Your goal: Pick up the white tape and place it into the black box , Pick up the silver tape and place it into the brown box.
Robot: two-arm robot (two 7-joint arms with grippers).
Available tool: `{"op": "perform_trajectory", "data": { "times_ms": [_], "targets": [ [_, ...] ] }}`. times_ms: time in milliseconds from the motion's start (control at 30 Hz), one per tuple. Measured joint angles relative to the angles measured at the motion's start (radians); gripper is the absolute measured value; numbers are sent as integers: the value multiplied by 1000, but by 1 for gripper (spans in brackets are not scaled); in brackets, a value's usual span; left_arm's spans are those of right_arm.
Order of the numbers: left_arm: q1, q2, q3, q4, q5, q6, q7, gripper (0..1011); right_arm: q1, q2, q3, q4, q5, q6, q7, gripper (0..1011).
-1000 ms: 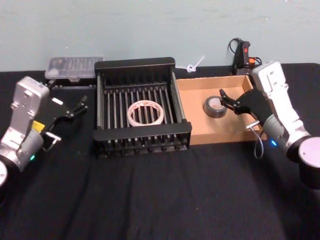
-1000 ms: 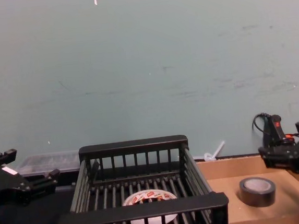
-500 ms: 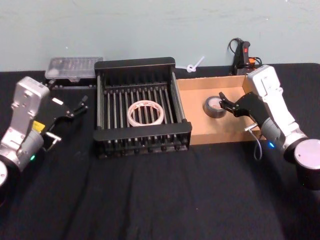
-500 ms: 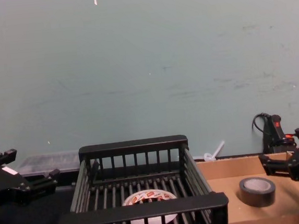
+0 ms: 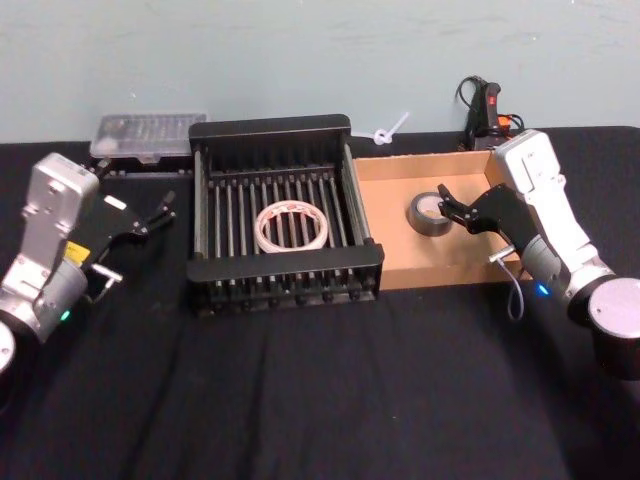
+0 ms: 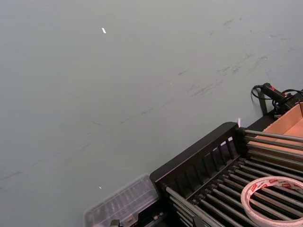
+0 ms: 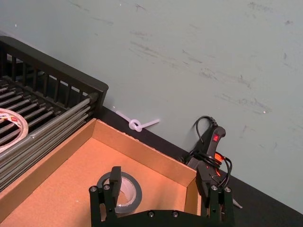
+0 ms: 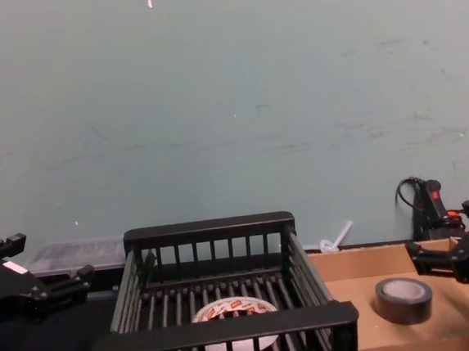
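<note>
Two tape rolls, two boxes, each roll lying in a box.

One white tape [image 5: 291,226] lies flat on the bars of the black box [image 5: 270,130]; one silver tape [image 5: 431,212] rests in the brown box [image 5: 425,268] beside it. The right hand [image 5: 446,201] hovers spread open just beside the silver roll, gripping nothing. The left hand [image 5: 163,208] sits open and empty left of the crate, over the black counter [image 5: 320,390] before a pale green wall.
</note>
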Motion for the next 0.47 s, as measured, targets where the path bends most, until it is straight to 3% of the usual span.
{"op": "perform_trajectory", "data": {
  "times_ms": [467],
  "targets": [
    [0,0,0,0,0,0,0,1001,0,1,-1,-1,1,0,0,1002]
  ]
}}
